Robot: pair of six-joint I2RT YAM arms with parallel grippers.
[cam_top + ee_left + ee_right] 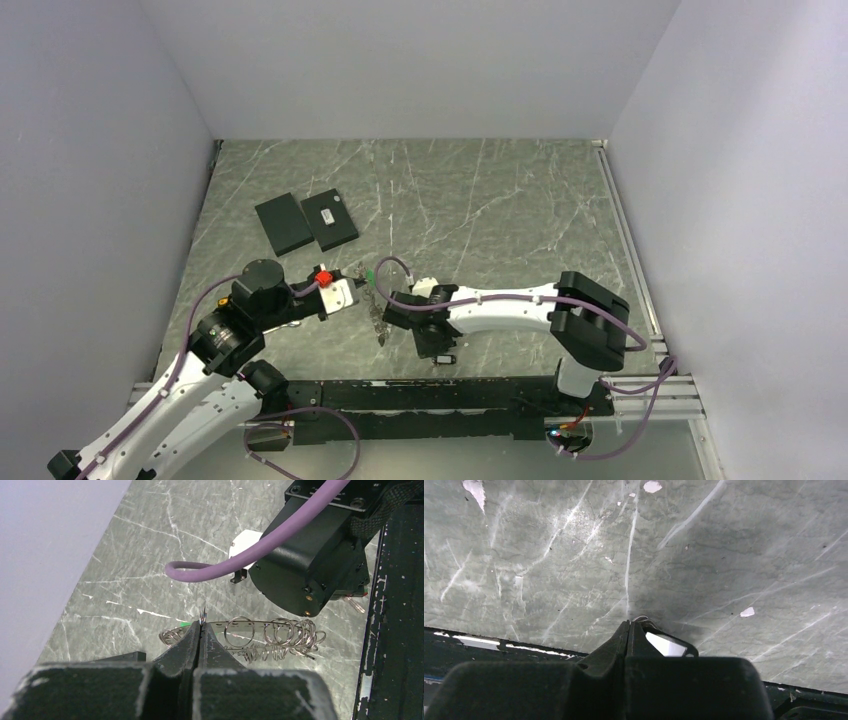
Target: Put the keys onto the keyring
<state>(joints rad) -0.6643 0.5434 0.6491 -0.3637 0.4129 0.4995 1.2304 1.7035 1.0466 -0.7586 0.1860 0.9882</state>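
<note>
My left gripper (356, 289) is shut on the keyring (202, 614), a thin metal ring standing edge-on out of the fingertips (192, 635). Its grey chain of linked rings (272, 634) trails to the right past a green tag (184, 624); the chain also shows in the top view (378, 322). My right gripper (391, 306) sits just right of the left one, jaws shut (628, 626). A thin silver loop pokes from its tips, with a black-rimmed key head (668, 645) beside them. The same key (445, 358) shows by the right wrist in the top view.
Two flat black plates (283, 223) (330, 218) lie at the back left. A small white cable mount sits on the right wrist body (310, 565). A purple cable (225, 569) loops above the chain. The black base rail (450, 392) runs along the near edge.
</note>
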